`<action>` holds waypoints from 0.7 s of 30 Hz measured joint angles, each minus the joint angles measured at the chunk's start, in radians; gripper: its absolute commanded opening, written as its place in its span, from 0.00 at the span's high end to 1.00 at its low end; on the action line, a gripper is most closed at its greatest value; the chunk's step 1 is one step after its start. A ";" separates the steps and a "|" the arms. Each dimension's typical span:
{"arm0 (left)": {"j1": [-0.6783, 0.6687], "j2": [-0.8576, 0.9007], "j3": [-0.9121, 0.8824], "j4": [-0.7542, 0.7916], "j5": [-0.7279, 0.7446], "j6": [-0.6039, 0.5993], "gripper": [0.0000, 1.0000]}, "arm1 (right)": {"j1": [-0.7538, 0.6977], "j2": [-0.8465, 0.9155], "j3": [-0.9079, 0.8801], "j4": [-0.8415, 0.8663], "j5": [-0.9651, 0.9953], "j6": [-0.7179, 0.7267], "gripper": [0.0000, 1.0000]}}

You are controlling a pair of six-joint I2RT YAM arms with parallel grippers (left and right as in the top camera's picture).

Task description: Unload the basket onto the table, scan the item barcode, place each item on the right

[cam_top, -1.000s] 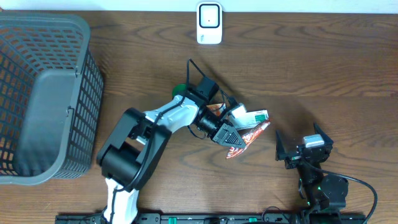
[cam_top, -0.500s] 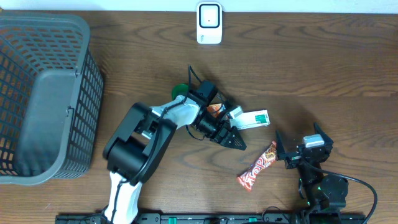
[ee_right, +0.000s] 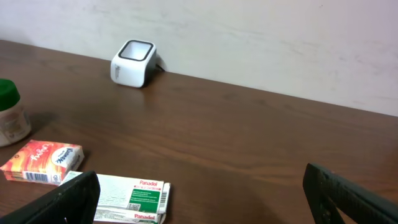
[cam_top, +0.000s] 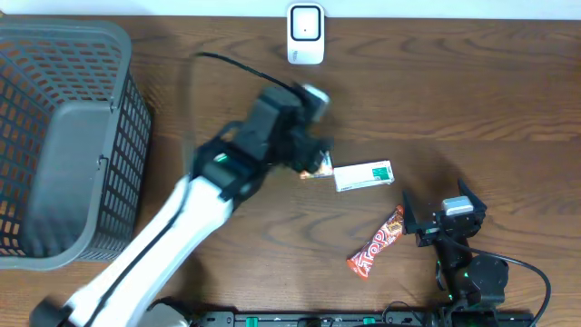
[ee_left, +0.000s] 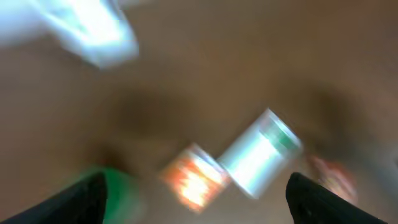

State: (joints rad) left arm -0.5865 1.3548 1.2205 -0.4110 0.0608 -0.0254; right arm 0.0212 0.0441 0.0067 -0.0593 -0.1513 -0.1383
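Note:
The white barcode scanner [cam_top: 306, 34] stands at the table's back edge and also shows in the right wrist view [ee_right: 134, 62]. A red candy bar [cam_top: 377, 243] lies loose on the wood, just left of my right gripper [cam_top: 434, 221], which is open and empty. My left gripper [cam_top: 307, 156] is raised and blurred with motion above an orange box [cam_top: 315, 170]; it is open and holds nothing. Its wrist view is smeared: dark fingertips [ee_left: 84, 199] at both lower corners, with the orange box [ee_left: 193, 180] and a white Panadol box [ee_left: 258, 158] below.
A large grey basket [cam_top: 64, 136] fills the left side. The Panadol box [cam_top: 363, 174] lies right of the orange box. A green-capped bottle [ee_right: 9, 112] stands left of them, hidden under the left arm in the overhead view.
The left gripper opened and let go of the candy bar, which dropped onto the table near the right gripper. The left arm then lifted and swung back and left. The right arm stayed still.

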 measured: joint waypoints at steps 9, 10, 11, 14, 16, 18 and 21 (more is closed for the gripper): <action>0.207 -0.281 0.014 0.439 -0.344 0.217 0.14 | 0.000 0.000 0.000 0.000 0.000 0.000 0.01; 0.235 -0.298 0.015 0.463 -0.357 0.247 0.14 | 0.000 0.000 0.000 0.000 0.000 0.000 0.01; 0.261 -0.312 0.016 0.470 -0.365 0.277 0.13 | 0.000 0.000 0.000 0.000 0.000 0.000 0.01; 0.332 -0.335 0.026 0.428 -0.386 0.373 0.13 | 0.000 0.000 0.000 0.000 0.000 0.000 0.01; 0.369 -0.335 0.037 0.326 -0.388 0.423 0.13 | 0.000 0.000 0.000 0.001 -0.001 0.004 0.01; 0.403 -0.337 0.037 0.232 -0.358 0.461 0.13 | 0.000 0.002 0.000 0.005 -0.001 0.008 0.01; 0.430 -0.361 0.035 0.111 -0.253 0.480 0.13 | 0.000 0.002 0.000 0.006 -0.002 0.012 0.01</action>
State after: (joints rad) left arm -0.1570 0.9936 1.2552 -0.3004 -0.1917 0.4545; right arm 0.0212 0.0460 0.0067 -0.0528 -0.1528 -0.1261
